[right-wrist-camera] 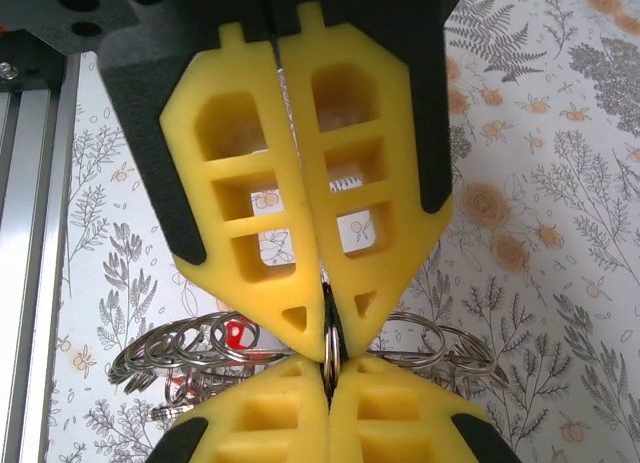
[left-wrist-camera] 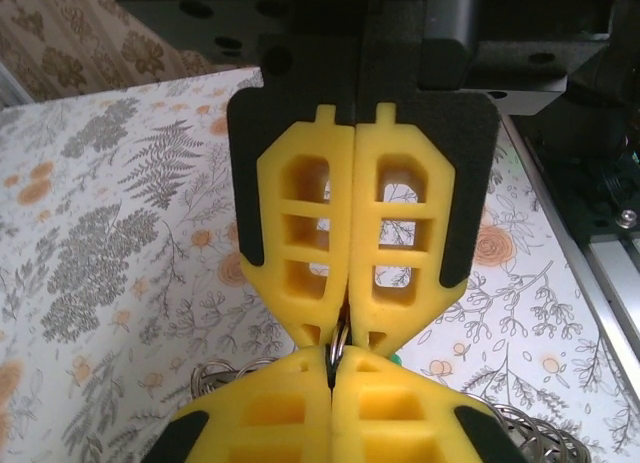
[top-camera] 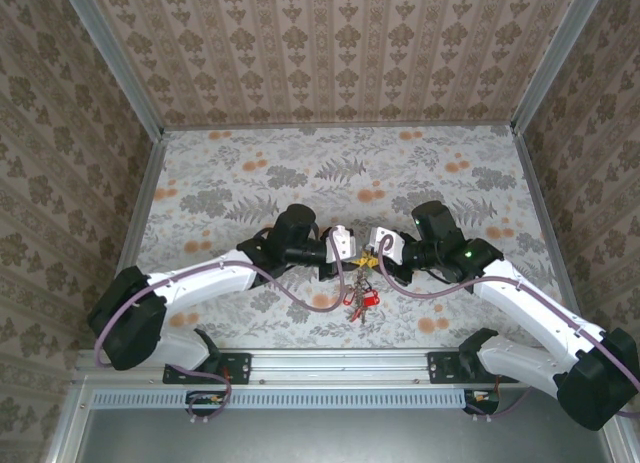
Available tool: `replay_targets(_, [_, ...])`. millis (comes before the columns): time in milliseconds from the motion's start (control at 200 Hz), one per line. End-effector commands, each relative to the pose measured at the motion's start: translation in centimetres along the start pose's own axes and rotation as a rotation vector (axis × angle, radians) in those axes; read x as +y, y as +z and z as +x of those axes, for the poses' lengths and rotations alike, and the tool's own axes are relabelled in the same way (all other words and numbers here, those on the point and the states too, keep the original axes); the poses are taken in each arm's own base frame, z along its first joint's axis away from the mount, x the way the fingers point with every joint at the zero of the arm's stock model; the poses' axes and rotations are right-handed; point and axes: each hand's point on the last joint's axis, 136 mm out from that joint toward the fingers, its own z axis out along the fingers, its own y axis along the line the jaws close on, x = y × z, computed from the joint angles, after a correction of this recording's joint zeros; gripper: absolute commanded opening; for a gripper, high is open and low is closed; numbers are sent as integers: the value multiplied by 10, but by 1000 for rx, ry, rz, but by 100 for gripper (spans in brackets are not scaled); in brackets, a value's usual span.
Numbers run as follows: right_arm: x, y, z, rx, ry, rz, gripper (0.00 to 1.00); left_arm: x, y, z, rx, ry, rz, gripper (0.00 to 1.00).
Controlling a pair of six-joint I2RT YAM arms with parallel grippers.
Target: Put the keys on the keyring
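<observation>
**Both pincers clamping the keyring above the counter**

In the top view the two arms are meeting nose to nose over the near middle of the floral counter (top-camera: 250, 163). The left pincer (top-camera: 357, 255) and the right pincer (top-camera: 373, 258) are almost touching tip to tip.

In the right wrist view the right pincer (right-wrist-camera: 328, 375) is rising from the bottom edge. Its yellow pads are pressing together on the thin metal edge of the keyring (right-wrist-camera: 328, 333). The left pincer (right-wrist-camera: 326, 341) is coming down from above and gripping the same edge, its pads likewise squeezed narrow around it. The left wrist view is showing the same pinch from the other side, with the keyring (left-wrist-camera: 337, 345) standing edge-on between the two pairs of tips.

The keys (top-camera: 360, 301) are hanging in a reddish cluster just below the meeting point, toward the arm bases. Thin wire loops (right-wrist-camera: 165, 351) are fanning out to either side of the pads, and a red key head (right-wrist-camera: 237, 333) is peeking through them.
</observation>
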Motion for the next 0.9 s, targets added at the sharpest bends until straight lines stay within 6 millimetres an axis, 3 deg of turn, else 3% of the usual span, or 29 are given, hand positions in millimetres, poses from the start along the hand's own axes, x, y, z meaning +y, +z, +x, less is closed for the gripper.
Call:
replay_targets(0, [3,-5,-17,-68,-41,-10,0,-1,1,-11,-12,22,28,0])
replay_targets(55, [2,-5,-15,-61,-39,1,1,-1,-1,-13,-20,26,24,0])
replay_targets(115, [0,-6,-14,-58,-34,22,17,1,-5,-17,-45,24,6,0])
replay_targets(215, [-3,-12,-8,-37,-46,61,30,-7,-16,-32,-147,46,50,0])
replay_targets(320, [0,-21,-7,-17,-69,62,30,-11,-26,-43,-256,59,77,0])
replay_targets(495, [10,-28,-16,-36,-79,11,22,-9,-30,-41,-274,60,64,0])
replay_targets(550, [12,-27,-17,-41,-69,-1,17,-8,-30,-41,-280,60,58,0])
replay_targets(895, [4,-19,-28,-80,-32,-18,17,-5,-32,-40,-303,48,39,0])
